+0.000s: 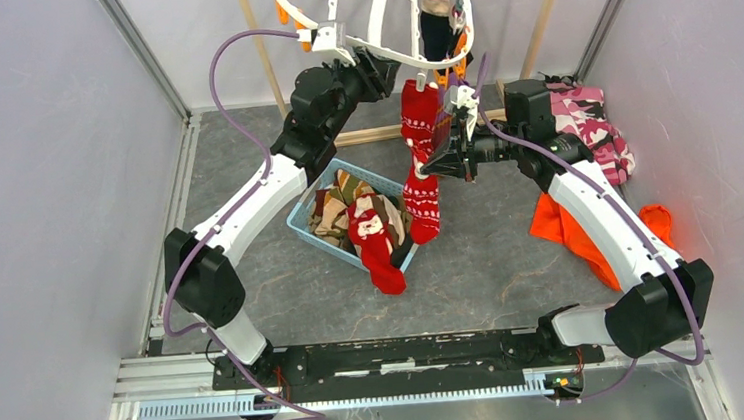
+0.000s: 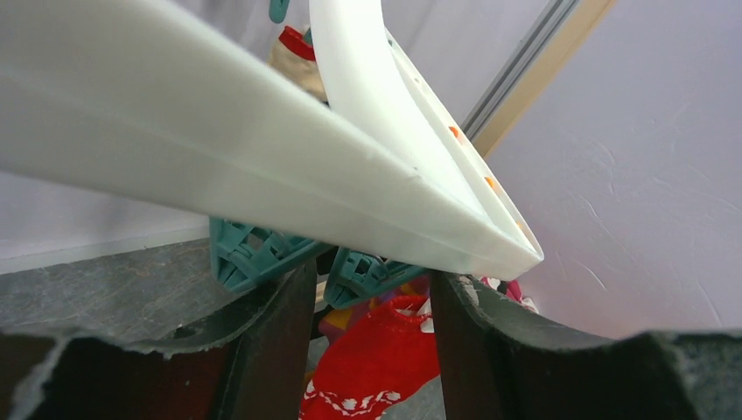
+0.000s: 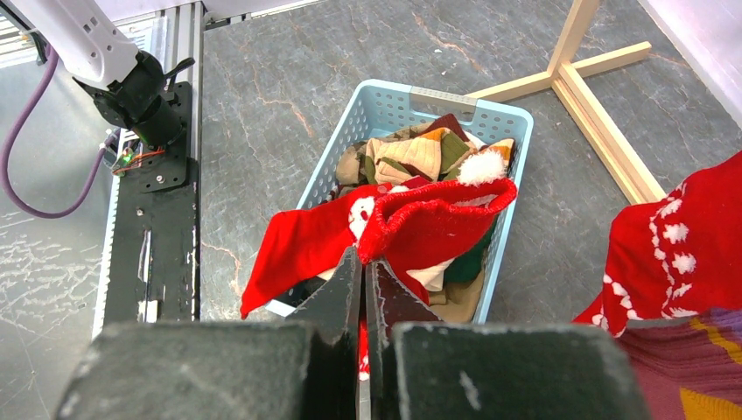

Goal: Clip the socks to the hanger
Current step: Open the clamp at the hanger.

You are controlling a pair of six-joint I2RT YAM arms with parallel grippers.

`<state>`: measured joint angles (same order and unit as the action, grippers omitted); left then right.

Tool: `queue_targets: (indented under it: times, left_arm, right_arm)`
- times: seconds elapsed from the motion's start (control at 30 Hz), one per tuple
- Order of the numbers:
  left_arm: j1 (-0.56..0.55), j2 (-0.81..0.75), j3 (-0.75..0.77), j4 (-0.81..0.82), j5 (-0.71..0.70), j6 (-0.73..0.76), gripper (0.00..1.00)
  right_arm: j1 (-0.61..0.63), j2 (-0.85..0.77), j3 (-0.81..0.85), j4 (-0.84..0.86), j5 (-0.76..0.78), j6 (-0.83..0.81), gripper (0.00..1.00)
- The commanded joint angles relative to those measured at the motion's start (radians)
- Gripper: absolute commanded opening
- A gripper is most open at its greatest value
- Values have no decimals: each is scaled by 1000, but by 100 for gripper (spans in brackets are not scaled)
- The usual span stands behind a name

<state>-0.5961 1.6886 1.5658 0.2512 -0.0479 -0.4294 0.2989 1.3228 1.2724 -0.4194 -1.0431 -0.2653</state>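
The white hanger (image 1: 379, 4) hangs at the back with teal clips (image 2: 249, 254) and orange ones. My left gripper (image 1: 340, 44) is part open at its rim; in the left wrist view the white frame (image 2: 262, 149) lies across my fingers (image 2: 280, 332). A red sock with white patterns (image 1: 421, 116) hangs clipped from it, and a navy sock (image 1: 434, 30) hangs behind. My right gripper (image 1: 441, 159) is shut on the cuff of a second red sock (image 1: 421, 201), which dangles over the basket; it also shows in the right wrist view (image 3: 437, 219).
A light blue basket (image 1: 299, 221) holds several more socks, one red sock (image 1: 377, 255) draped over its near edge. The wooden rack's base (image 1: 382, 131) lies behind it. A pink camouflage garment (image 1: 592, 127) and an orange cloth (image 1: 570, 229) lie at the right.
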Motion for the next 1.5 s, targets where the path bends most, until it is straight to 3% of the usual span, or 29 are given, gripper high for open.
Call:
queue_targets:
  times: [0.0,0.93,1.07,1.47]
  left_arm:
    - [-7,-36,-10,99,-6,80,57]
    - [-27,-48,-36,135,-12,135,53]
    - [-27,-41,-24,135,-21,138,47]
    - [-28,-46,-24,140,-15,137,45]
  right_arm:
    - [-4,-37,5,23,-18,11,0]
    - [-4,-40,8,28,-24,19,0]
    - [-6,-40,4,27,-25,18,0]
    - [-4,-42,2,28,-22,18,0]
